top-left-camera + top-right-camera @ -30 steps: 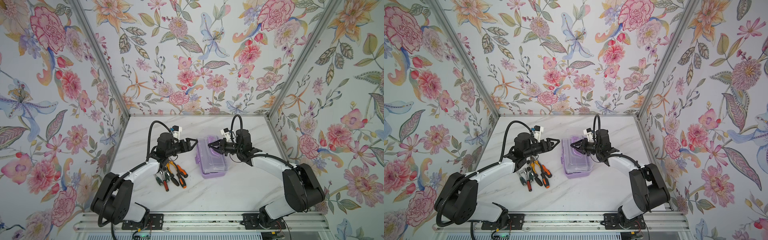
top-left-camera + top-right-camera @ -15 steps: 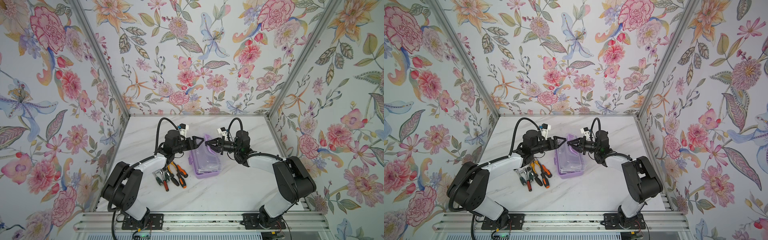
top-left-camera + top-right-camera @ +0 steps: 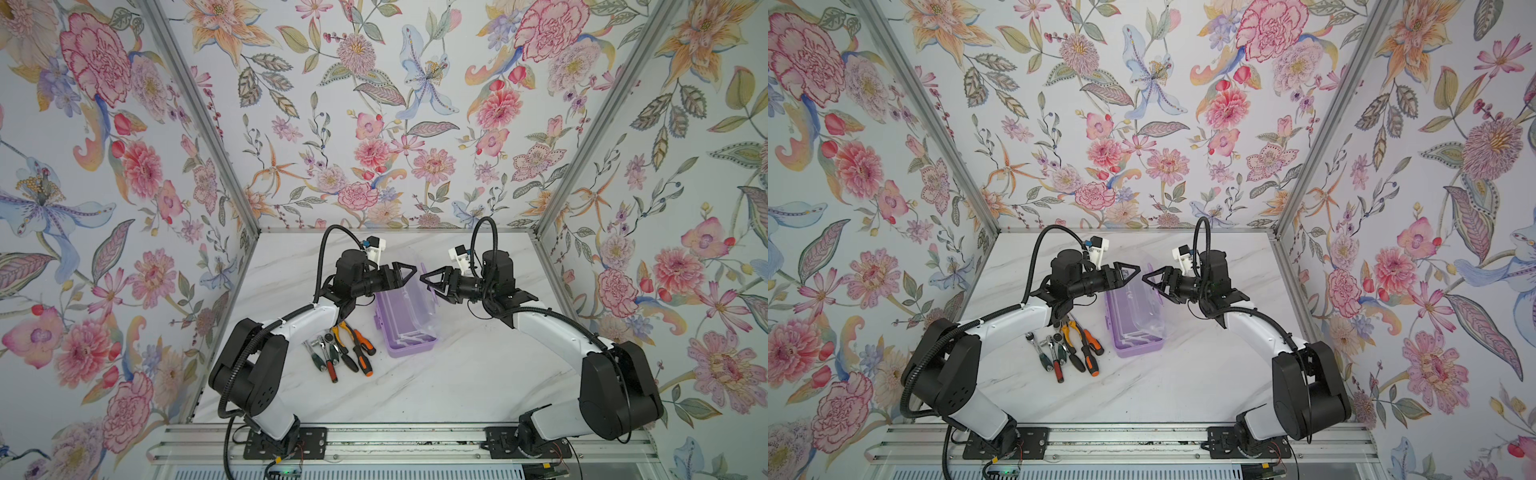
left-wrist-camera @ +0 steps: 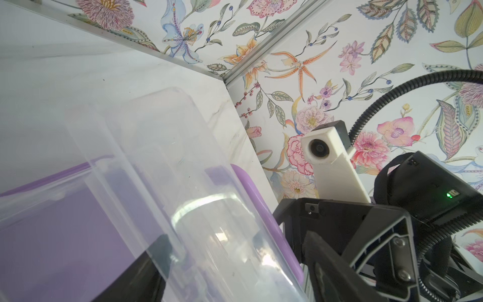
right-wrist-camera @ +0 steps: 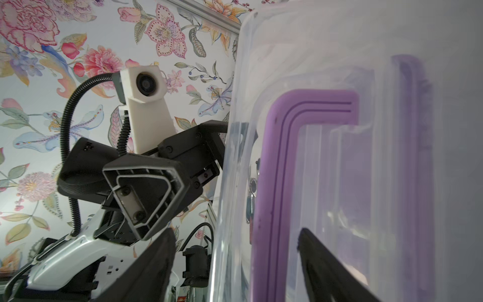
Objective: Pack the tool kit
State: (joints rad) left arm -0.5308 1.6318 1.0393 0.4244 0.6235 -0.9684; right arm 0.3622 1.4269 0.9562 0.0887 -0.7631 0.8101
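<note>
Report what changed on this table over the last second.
The right gripper, which was shut at the clear lid a second ago, lifted it and let go. The lid now stands open and the jaws are apart. The left gripper moved in toward the lid and stayed open. The lilac box slid slightly left. The pliers, screwdrivers and ratchets lie where they were.
</note>
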